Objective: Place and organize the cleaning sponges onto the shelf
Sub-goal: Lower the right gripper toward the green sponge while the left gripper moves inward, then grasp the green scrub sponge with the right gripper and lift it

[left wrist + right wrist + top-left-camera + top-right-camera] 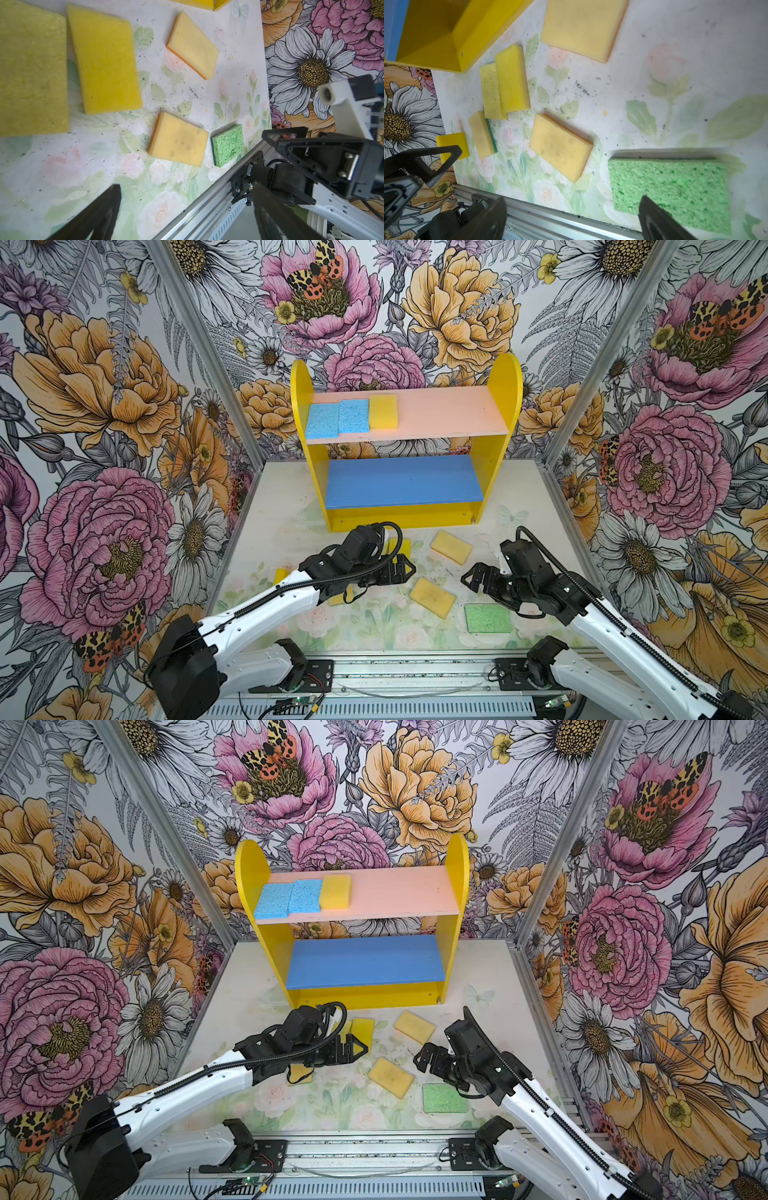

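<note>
Shelf (302, 414) barely stocked, tangle risk below

Counter (282, 506) carries the loose sponges (432, 597); the pink upper board (449, 414) holds only two light blue sponges (322, 420) and one yellow sponge (383, 411). Left jaws and right jaws both gape, gripping nothing, the right near the green sponge (670, 182). By the shelf's base a bright yellow sponge (512, 79) seems to overlap its coarser neighbour (490, 91); pinching there could drag both.

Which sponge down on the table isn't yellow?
The green sponge, near the table's front edge; the other sponges lying there are all yellow or tan.
</note>
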`<state>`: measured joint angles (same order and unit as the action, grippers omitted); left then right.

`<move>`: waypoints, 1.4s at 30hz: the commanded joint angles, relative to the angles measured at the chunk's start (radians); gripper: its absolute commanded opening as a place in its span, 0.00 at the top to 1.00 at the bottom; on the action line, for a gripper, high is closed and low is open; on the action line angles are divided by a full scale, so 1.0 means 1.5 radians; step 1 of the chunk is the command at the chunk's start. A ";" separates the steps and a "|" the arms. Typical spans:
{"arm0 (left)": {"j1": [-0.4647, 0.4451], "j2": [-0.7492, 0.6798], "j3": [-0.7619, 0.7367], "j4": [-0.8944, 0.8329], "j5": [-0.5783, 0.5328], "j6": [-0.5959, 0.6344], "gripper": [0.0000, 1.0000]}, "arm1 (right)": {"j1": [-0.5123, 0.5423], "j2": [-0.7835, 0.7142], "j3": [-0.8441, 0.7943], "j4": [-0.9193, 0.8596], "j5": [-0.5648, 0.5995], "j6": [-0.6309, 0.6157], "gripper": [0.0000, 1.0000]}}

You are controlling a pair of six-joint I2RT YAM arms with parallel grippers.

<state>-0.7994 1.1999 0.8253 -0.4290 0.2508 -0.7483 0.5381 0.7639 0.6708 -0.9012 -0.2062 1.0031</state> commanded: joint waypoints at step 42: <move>0.029 -0.038 -0.045 0.121 0.020 0.017 0.01 | -0.094 0.322 0.008 0.240 0.019 -0.058 0.01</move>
<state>-0.7670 1.1667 0.7723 -0.2504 0.2607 -0.7269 0.4011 1.2045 0.6296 -0.6830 -0.1867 1.0256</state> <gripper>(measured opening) 0.989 0.995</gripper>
